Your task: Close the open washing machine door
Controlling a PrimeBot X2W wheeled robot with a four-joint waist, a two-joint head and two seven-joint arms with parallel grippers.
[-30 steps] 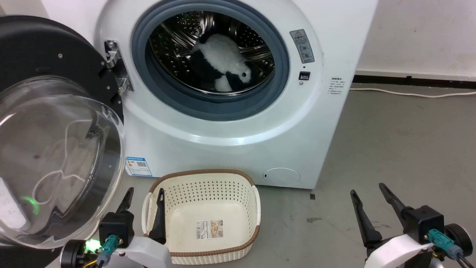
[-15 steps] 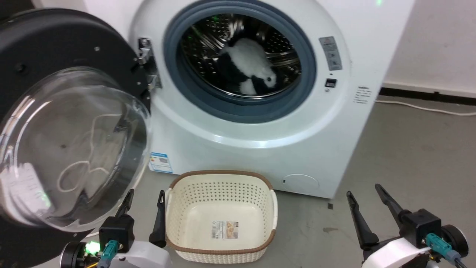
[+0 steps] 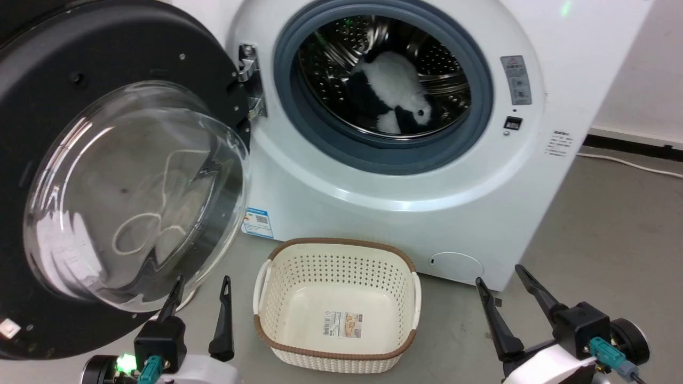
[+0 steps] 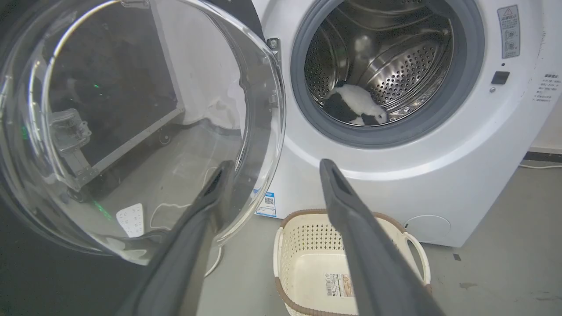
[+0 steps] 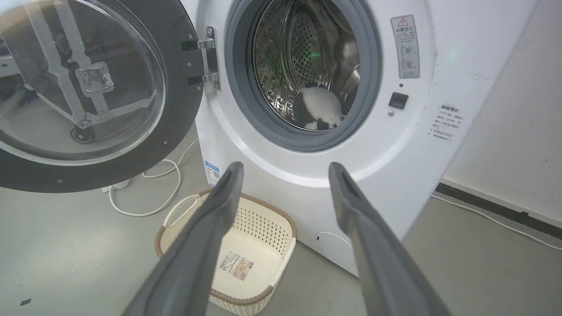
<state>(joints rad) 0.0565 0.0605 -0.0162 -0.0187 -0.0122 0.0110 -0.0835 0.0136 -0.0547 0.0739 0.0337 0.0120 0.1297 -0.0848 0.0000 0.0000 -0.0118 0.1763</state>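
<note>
Since a moment ago the head camera has turned, so everything sits more to the right in its picture and more of the door shows. The things on the floor have not moved.

The washing machine door (image 3: pixel 106 48) is wide open. It swings out to the left of the washing machine (image 3: pixel 373 213) and hangs on a metal hinge (image 3: pixel 248 80). Its big clear glass bowl (image 3: pixel 133 192) bulges out toward the robot.

The left claw (image 3: pixel 203 280) is open, with nothing between its fingers. It is low down, just by the bottom edge of the glass bowl. One finger (image 4: pixel 206 210) shows in front of the glass, but I cannot tell if it touches.

The right claw (image 3: pixel 499 273) is open and empty too. It is over the grey floor (image 3: pixel 613 224), near the machine's right bottom corner.

Inside the shiny drum (image 3: pixel 341 48) lies a fluffy black and white toy (image 3: pixel 395 90). A cream basket (image 3: pixel 336 246) with a brown rim stands on the floor in front of the machine, between the two claws. A white cord (image 5: pixel 167 175) curls on the floor under the door.
</note>
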